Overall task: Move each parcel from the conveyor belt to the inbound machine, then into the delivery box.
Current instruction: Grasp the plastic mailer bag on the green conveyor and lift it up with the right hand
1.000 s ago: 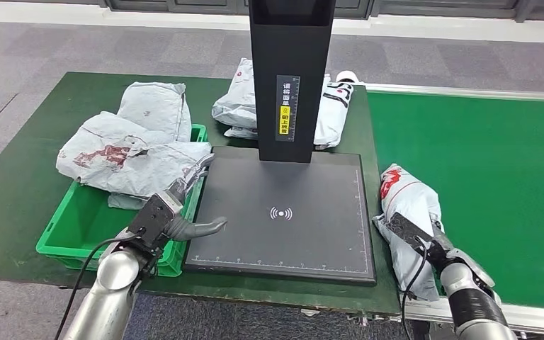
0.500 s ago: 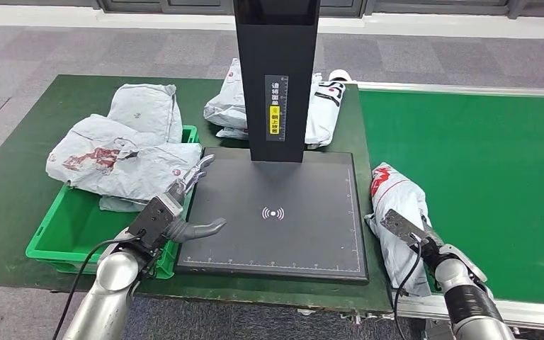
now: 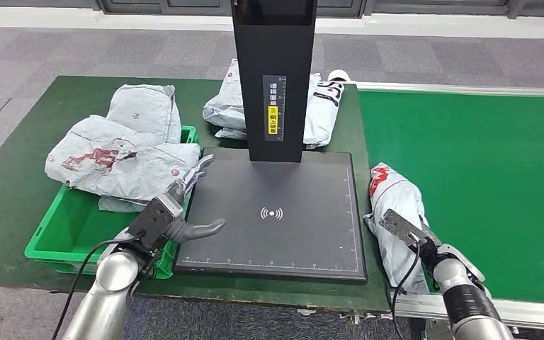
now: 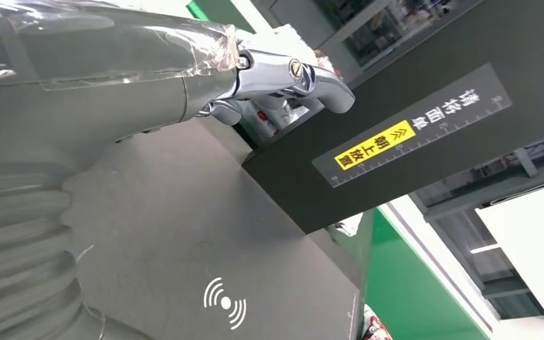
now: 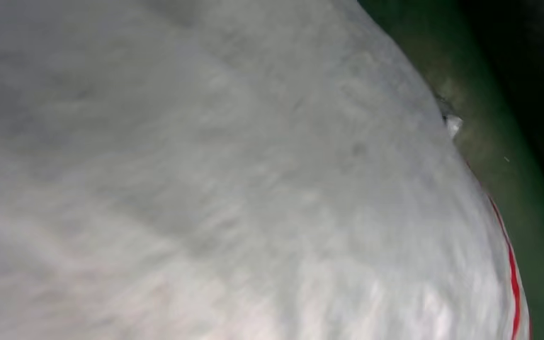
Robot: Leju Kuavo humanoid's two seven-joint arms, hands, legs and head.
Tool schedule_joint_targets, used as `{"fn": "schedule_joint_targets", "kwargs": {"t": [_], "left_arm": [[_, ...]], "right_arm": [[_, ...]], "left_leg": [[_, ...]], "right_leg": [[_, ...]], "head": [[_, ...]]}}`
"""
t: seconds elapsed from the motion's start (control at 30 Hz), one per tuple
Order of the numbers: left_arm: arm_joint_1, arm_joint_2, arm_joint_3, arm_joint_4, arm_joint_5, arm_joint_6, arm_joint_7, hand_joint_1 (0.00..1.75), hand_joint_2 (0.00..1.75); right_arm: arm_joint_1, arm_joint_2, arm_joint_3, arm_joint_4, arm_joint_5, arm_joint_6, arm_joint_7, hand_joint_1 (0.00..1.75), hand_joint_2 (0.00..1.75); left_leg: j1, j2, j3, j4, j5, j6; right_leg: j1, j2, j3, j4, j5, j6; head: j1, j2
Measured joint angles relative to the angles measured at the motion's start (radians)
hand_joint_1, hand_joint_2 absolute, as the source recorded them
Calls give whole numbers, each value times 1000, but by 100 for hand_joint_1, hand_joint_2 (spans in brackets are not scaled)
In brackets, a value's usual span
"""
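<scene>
A grey parcel with red print (image 3: 397, 195) lies on the near left edge of the green conveyor belt (image 3: 482, 177), beside the black inbound machine's plate (image 3: 276, 241). My right hand (image 3: 405, 232) lies on the parcel's near part; its fingers are hidden, and the right wrist view looks closely at the parcel (image 5: 255, 177). My left hand (image 3: 177, 209) hovers open over the plate's left edge, holding nothing, with its fingers (image 4: 290, 74) spread before the machine's black post (image 4: 411, 120). The green delivery box (image 3: 71, 234) stands to the left of the plate with several grey parcels (image 3: 120, 156) heaped on it.
The machine's tall black post (image 3: 273, 78) rises from the far side of the plate. More grey parcels (image 3: 319, 106) lie behind it on the green table. The table's front edge runs just below the plate and the box.
The whole picture has shifted a little, so the camera moved. Both hands have moved a little relative to the plate; the parcel keeps its place.
</scene>
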Motion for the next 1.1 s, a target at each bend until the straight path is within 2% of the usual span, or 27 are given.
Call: {"fn": "schedule_joint_targets", "kwargs": {"t": [0.17,0.67,1.1], "left_arm": [[16,4,0,-4,-20,3,-18,0,175],[20,8,0,-4,-21,3,-21,0,175],[31,9,3,-4,-30,6,-24,0,175]], "right_arm": [[14,1,13,-34,-80,-3,4,175,175],[15,8,34,-57,-100,-4,7,175,175],[44,7,84,-87,-289,-48,48,175,175]], "left_leg": [[0,2,1,0,-1,-1],[0,-4,7,0,1,-2],[0,-4,6,0,1,-2]], "right_leg": [[0,2,-1,0,0,-1],[0,-3,-1,1,0,-1],[0,-4,-2,1,0,-1]], "head": [[0,0],[0,0],[0,0]]}}
